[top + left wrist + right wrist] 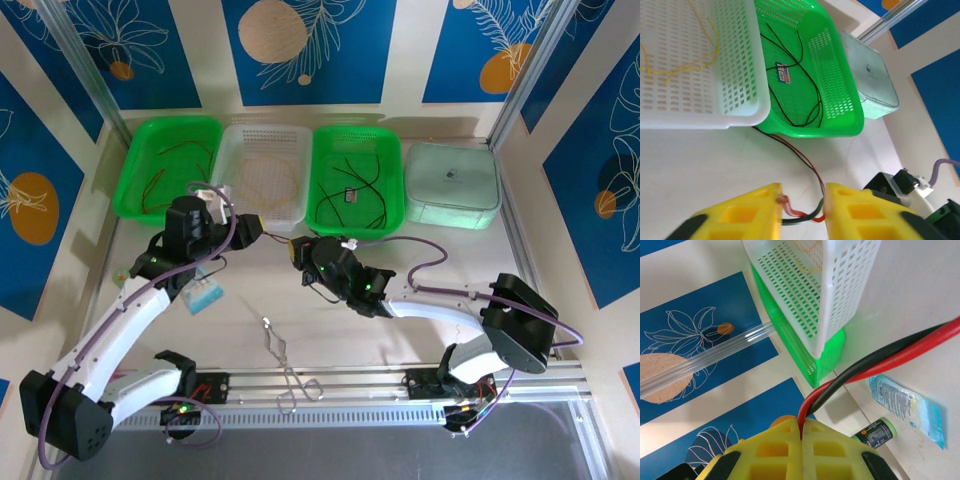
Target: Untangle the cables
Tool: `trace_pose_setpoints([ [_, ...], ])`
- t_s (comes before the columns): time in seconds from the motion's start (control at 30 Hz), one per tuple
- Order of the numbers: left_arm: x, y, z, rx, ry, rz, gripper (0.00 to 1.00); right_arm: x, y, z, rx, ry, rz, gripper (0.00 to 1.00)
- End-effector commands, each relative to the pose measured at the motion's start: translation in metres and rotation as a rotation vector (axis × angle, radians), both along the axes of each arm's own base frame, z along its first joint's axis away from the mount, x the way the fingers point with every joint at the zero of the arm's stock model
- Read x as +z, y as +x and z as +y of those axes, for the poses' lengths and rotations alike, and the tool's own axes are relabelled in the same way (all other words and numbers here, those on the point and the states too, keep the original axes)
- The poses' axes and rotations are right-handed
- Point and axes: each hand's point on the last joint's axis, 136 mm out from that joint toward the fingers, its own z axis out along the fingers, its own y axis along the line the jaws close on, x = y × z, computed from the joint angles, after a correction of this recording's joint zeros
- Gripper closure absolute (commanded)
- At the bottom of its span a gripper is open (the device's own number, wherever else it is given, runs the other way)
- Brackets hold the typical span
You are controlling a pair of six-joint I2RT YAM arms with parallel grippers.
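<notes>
We see our right gripper (801,432) pinching the red and black cables (880,360); our left gripper (802,210) stands spread around their other end above the table (700,160).

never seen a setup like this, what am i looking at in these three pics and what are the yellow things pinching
These are two robot arms bolted to a table's near edge. One picture looks down from above; the other two come from small cameras on each wrist, so the yellow blocks are each arm's own fingers.

At the back stand a green basket with brownish wires, a white basket with yellow wires, a second green basket with black wires, and a pale lidded box. Metal forceps and a blue packet lie nearer.

The right gripper is shut on a red and black wire pair. The left gripper has the same pair between its fingers, which stand slightly apart. The arms appear to be sorting tangled cables.
</notes>
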Motion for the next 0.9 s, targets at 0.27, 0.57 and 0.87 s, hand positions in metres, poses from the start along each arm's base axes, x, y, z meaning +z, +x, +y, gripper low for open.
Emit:
trace_pose_setpoints([
  [0.27, 0.007, 0.005, 0.003, 0.048, -0.012, -0.025, 0.96, 0.015, 0.002, 0.0, -0.183, 0.478, 0.327, 1.0],
  [0.57, 0.016, 0.005, 0.007, 0.066, -0.011, -0.048, 1.0, 0.01, -0.014, -0.006, -0.142, 0.422, 0.339, 0.44],
  [0.87, 0.023, 0.002, 0.005, 0.044, 0.001, -0.045, 1.0, 0.036, -0.061, -0.058, 0.035, 0.033, 0.055, 0.32],
])
